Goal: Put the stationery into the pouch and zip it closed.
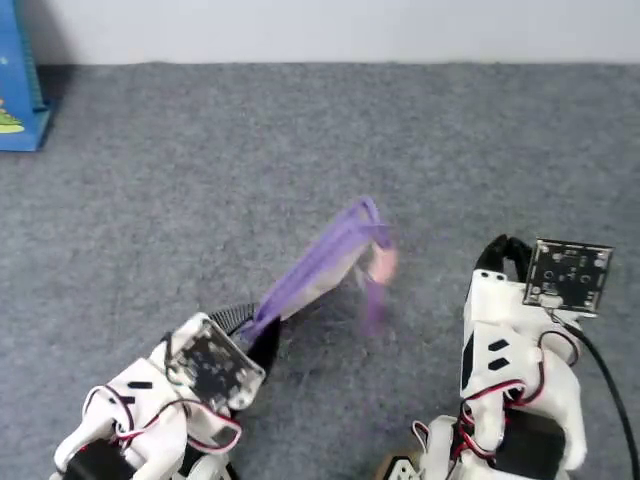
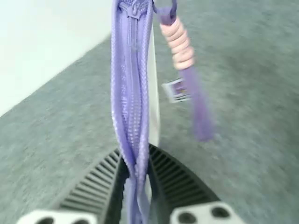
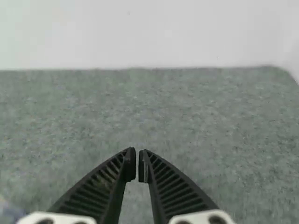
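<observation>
The purple pouch (image 2: pixel 133 93) is pinched by one end between the left gripper (image 2: pixel 135 156) fingers, which are clamped on its fabric; the rest of the pouch stretches away from the fingertips, edge-on, zip side facing the wrist camera. The zip slider (image 2: pixel 134 8) sits at the far end, and from it hangs a pull – pink beads (image 2: pixel 180 39) above a purple strap (image 2: pixel 198 107). The left wrist view also catches a small white tag (image 2: pixel 176 90) beside the pouch; in the high view the pouch (image 1: pixel 320 260) reads as a slanted purple band rising away from that gripper (image 1: pixel 262 325). The right gripper (image 3: pixel 137 163) holds nothing – its fingers are together, tips almost touching, above grey carpet (image 1: pixel 200 150); a white wall (image 1: pixel 300 30) bounds the far side, and a blue box (image 1: pixel 18 90) stands at its corner.
</observation>
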You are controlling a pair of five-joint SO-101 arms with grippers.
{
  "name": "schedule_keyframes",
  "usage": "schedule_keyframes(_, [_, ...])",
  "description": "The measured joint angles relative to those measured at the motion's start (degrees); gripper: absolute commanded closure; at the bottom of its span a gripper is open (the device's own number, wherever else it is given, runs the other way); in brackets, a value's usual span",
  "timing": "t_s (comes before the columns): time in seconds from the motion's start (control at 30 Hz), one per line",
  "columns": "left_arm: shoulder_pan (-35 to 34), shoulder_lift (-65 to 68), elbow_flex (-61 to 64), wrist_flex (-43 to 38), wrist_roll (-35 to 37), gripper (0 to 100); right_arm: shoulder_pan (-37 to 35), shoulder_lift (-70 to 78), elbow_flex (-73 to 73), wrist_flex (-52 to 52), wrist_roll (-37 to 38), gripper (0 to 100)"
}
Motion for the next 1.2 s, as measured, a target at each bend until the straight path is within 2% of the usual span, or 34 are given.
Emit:
schedule_keyframes(0.23, [-11.52, -0.70, 5.71, -9.76, 3.34, 96, 0.00, 0.00, 0.00, 5.89, 0.00, 99.0])
schedule_keyframes(0.43, [-21.27, -0.70, 9.85, -16.09, 6.59, 74, -0.79, 0.00, 0.00, 8.97, 0.00, 99.0])
schedule_keyframes(0.5, [-25.23, -0.70, 10.73, -16.97, 8.00, 70, -2.46, 0.00, 0.00, 10.29, 0.00, 99.0])
schedule_keyframes(0.8, [-36.13, -0.18, 9.76, -17.32, 10.46, 69, -7.47, 0.00, 0.00, 10.90, -1.14, 99.0])
schedule_keyframes(1.0, [-40.97, -1.05, 1.58, -17.32, 10.73, 69, -7.56, 0.00, 0.00, 10.90, -2.73, 99.0])
schedule_keyframes(1.2, [-42.55, -1.05, -4.48, -15.74, 10.73, 70, -9.23, 0.00, 0.00, 10.90, -2.99, 99.0])
